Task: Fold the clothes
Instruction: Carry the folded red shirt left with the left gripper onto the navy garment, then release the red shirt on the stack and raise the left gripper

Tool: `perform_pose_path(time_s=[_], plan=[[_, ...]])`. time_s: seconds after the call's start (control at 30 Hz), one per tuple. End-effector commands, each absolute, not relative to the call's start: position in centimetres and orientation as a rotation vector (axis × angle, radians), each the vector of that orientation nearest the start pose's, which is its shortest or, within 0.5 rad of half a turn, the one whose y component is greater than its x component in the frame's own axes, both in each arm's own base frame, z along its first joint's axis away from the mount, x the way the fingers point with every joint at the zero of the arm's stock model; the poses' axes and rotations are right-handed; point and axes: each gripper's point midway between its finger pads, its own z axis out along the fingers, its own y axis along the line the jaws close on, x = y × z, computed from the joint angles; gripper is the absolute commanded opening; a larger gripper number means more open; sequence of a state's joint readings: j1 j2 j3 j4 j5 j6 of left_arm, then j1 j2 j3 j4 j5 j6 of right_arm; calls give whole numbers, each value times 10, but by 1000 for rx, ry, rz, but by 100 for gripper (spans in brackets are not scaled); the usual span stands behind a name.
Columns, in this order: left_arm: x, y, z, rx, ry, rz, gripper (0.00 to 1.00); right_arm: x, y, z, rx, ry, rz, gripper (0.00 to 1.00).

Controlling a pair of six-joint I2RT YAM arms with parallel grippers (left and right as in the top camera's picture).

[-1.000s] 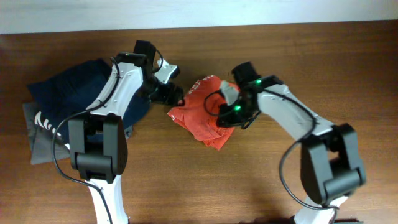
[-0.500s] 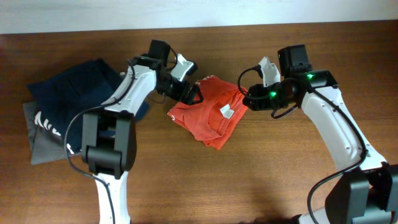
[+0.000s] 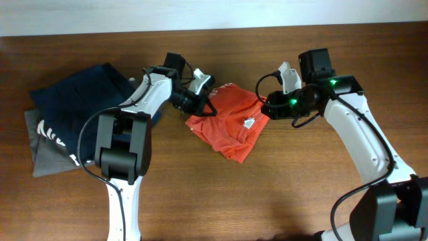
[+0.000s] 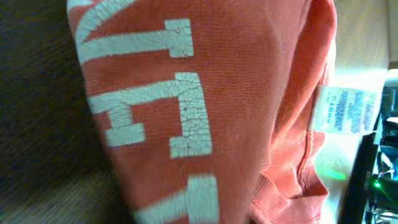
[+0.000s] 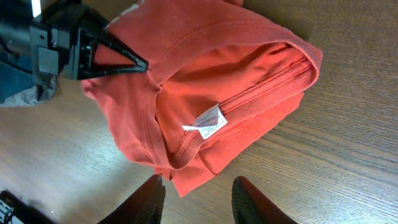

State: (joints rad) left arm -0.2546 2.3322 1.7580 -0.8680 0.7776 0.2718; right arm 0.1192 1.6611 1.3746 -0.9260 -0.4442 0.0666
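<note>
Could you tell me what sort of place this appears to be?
Probably a robotics lab bench: two robot arms over a wooden table, an orange-red T-shirt between them, a navy garment piled aside.

Table (image 3: 281,194): dark brown wood grain, fills most of overhead view. Pale wall strip (image 3: 214,13) along far edge. Navy garment (image 3: 77,100): crumpled, left part of table. White lettering (image 3: 55,137) at its near-left edge. Grey garment (image 3: 45,161): flat, lies partly under navy garment, sticks out at left and near sides. The two touch.
</note>
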Motion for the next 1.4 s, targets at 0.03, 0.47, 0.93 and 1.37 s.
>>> perform_pose_path(time_s=[0.03, 0.47, 0.93, 1.37], plan=[[429, -238, 57, 814, 2604, -1180, 1, 367, 116, 160, -201, 2722, 648, 40], [448, -110, 244, 615, 2493, -478, 0, 367, 116, 160, -201, 2721, 648, 40], [413, 128, 188, -129, 2717, -367, 0, 368, 117, 160, -197, 2717, 649, 40], [378, 219, 156, -466, 2723, -362, 39, 368, 117, 160, -197, 2717, 648, 40]])
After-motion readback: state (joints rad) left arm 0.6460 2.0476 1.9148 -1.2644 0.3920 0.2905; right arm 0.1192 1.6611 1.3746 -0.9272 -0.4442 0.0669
